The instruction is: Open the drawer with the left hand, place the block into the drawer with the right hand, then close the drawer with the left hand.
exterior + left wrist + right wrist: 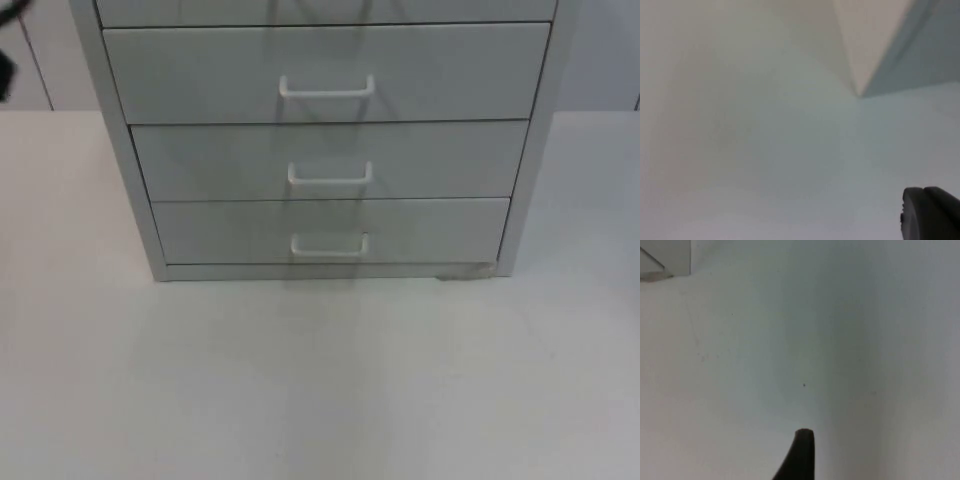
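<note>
A grey drawer cabinet (325,140) stands at the middle back of the white table. Three of its drawers face me, each with a white handle: upper (327,88), middle (330,176) and lowest (329,245). All three fronts sit flush and closed. My left gripper (930,216) hangs over bare table near a bottom corner of the cabinet (875,50). My right gripper (801,452) is over bare table too, with a cabinet corner (660,260) far off. A black piece of the left arm (5,62) shows beside the cabinet.
The white table (320,380) spreads wide in front of the cabinet and along both its sides. The grey partition wall (30,60) rises behind.
</note>
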Motion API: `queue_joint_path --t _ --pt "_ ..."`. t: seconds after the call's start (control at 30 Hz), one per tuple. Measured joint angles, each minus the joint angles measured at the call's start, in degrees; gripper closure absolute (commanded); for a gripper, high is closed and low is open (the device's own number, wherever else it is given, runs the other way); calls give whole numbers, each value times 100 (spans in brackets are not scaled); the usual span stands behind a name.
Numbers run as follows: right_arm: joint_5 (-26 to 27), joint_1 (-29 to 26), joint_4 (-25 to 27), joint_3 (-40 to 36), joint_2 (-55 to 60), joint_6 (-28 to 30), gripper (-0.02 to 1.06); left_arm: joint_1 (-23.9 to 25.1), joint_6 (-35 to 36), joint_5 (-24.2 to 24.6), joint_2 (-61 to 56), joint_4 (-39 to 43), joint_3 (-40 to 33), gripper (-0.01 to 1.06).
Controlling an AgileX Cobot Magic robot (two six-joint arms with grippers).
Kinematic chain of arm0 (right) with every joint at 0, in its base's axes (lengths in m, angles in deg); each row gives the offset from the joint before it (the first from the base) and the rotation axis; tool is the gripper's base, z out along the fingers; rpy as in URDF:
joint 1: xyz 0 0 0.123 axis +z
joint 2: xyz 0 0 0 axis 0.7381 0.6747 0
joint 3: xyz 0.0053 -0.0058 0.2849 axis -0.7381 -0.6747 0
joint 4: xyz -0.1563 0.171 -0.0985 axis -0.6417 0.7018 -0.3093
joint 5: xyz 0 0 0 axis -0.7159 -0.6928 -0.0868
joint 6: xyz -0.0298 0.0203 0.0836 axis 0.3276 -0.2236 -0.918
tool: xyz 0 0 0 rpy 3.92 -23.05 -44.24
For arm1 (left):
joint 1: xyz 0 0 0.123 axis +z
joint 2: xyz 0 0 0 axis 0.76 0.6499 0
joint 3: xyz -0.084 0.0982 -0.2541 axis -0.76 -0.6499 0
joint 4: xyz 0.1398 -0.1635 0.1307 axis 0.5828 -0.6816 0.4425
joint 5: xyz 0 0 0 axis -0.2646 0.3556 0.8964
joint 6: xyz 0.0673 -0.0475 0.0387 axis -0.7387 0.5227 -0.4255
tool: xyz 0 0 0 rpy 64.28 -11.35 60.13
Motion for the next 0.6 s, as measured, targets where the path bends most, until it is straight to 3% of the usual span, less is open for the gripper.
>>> queue_joint_path --t 0.07,0.27,0.6 --pt "0 0 0 0 0 0 26 224 7 0 -157 -52 -47 105" --pt "0 0 233 0 0 189 26 1594 7 170 -953 -91 -243 105" --pt "0 0 1232 0 -169 1164 26 1761 7 373 -1827 -169 -250 105"
